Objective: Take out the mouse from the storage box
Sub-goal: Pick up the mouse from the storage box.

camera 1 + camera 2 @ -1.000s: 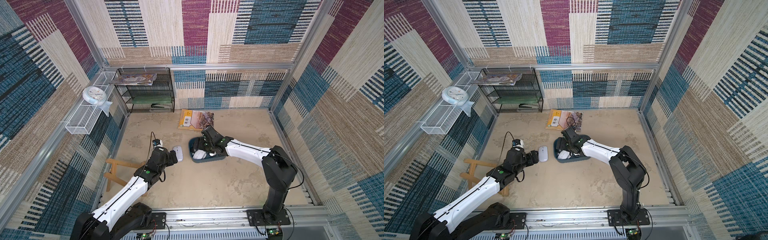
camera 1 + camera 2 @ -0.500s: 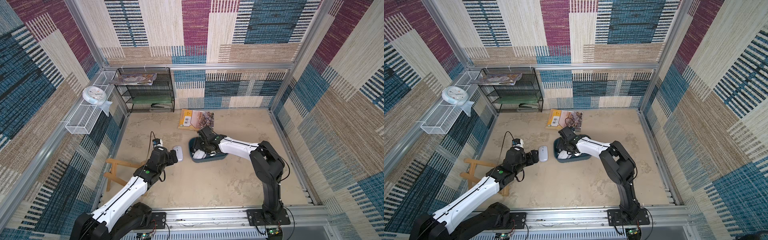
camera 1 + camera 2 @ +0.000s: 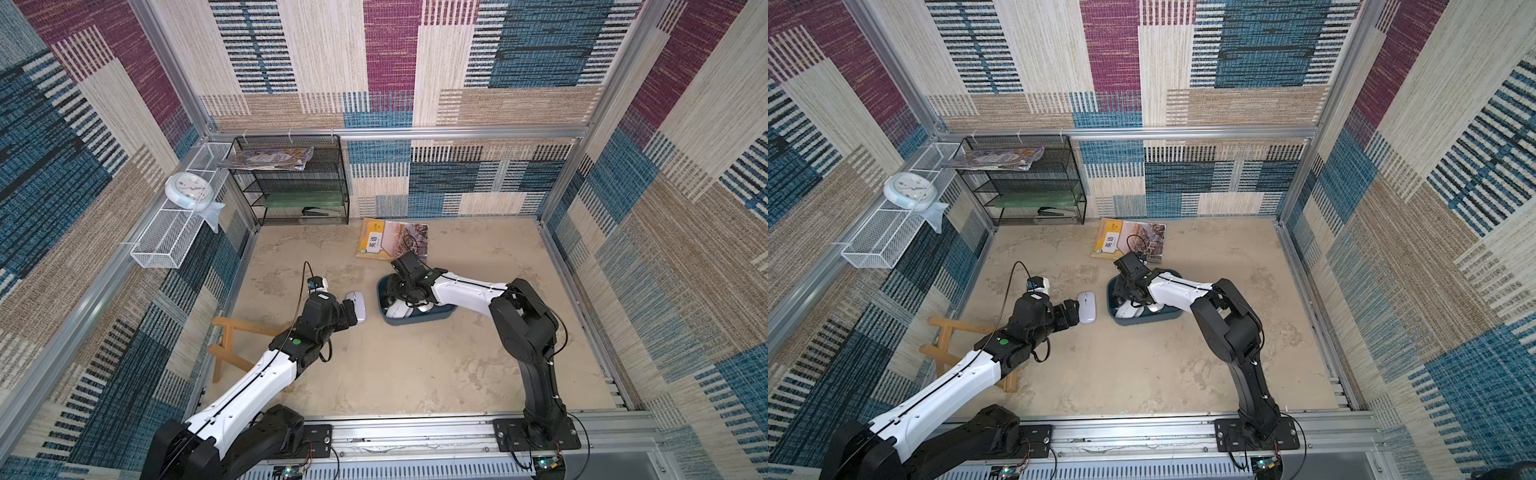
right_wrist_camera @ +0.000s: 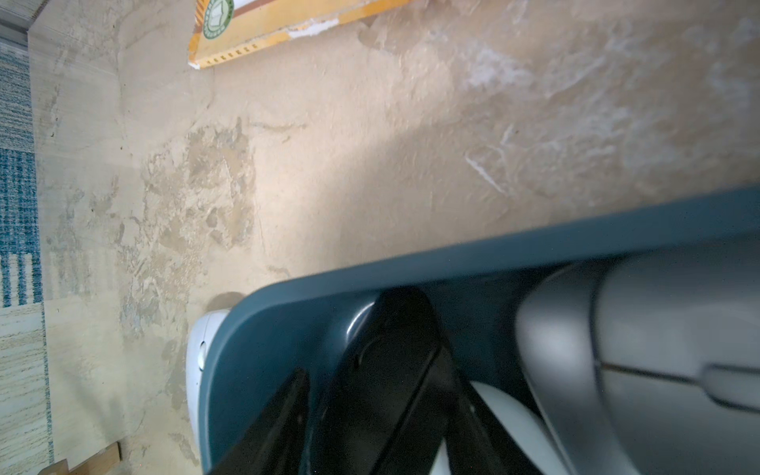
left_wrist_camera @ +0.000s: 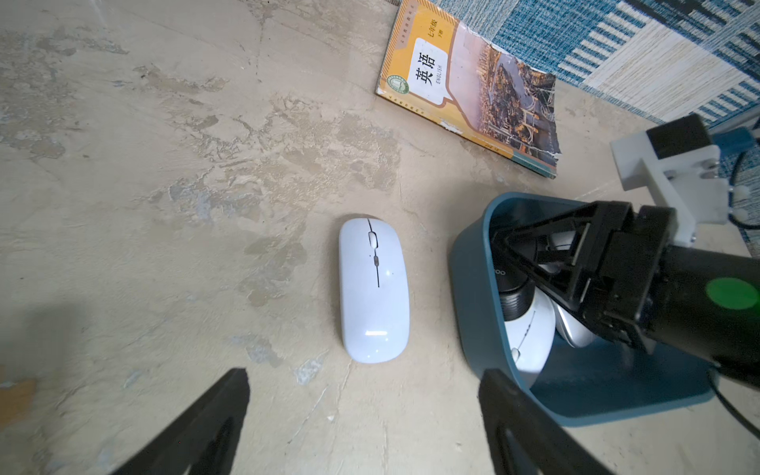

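As R gripper [image 3: 394, 296], now deeper in teal storage box [image 3: 441, 318], is narrowing jaws at black mouse [image 5: 512, 283] inside (firm hold: can't tell, lift-out pending), L gripper [image 5: 366, 376] is hovering spread & empty by white mouse [image 5: 373, 288] lying outside box.

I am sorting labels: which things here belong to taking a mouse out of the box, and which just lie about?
Job: blue box, mice inside it, white mouse beside it.
Lying about: book, clock, black rack, white basket, wooden stand.

Mottled tabletop [image 3: 415, 365] bears 1 white mouse [image 3: 356, 305], storage box [image 3: 434, 320], textbook [image 3: 392, 239], rack [image 3: 291, 195].
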